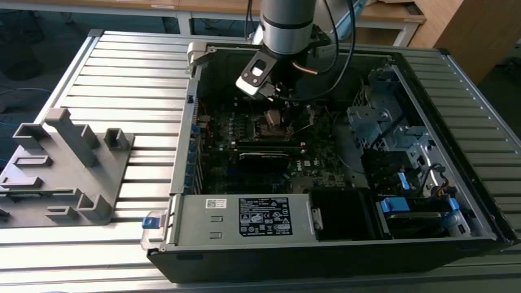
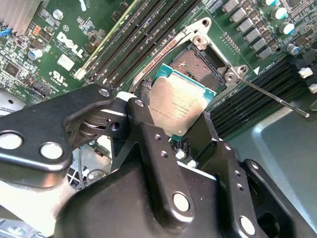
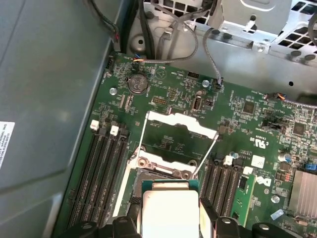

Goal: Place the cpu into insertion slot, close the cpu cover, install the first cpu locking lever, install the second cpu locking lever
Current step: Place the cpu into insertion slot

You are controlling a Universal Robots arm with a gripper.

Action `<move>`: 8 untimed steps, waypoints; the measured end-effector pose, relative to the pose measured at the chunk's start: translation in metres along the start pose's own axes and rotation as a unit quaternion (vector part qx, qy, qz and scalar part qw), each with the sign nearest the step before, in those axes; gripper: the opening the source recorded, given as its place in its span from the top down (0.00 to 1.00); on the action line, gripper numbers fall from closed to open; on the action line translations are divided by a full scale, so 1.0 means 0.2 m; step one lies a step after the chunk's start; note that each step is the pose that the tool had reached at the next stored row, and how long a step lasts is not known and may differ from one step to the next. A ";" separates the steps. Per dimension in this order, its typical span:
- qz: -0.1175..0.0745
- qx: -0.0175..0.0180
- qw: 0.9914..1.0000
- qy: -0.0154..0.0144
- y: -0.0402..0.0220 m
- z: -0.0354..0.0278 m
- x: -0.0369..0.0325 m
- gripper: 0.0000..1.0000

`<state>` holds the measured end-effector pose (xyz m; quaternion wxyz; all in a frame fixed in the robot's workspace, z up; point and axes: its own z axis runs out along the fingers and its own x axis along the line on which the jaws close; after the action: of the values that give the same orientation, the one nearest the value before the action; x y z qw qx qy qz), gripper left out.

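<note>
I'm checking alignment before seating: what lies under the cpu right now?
Under the cpu, held in the gripper, the open insertion slot shows part of its dark centre and silver rim. The rest of the slot is hidden by the chip.

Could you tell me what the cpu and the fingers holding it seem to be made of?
The cpu: dull silver-grey face with soft sheen, likely metal, over a green board edge. The fingers: matte black, bolted, perhaps coated metal or hard plastic.

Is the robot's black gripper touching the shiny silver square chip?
Touching. In the second wrist view, the black gripper grips the silver-grey square cpu chip by two opposite edges, with no gap showing.
</note>
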<state>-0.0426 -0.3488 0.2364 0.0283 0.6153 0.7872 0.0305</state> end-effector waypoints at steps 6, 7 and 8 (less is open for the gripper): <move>0.048 0.000 0.999 -0.004 0.000 0.001 0.000 0.46; 0.057 0.000 0.998 -0.005 0.000 0.001 0.000 0.46; 0.066 0.001 0.998 -0.006 0.000 0.001 0.000 0.46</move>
<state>-0.0427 -0.3489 0.2362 0.0303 0.6663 0.7445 0.0285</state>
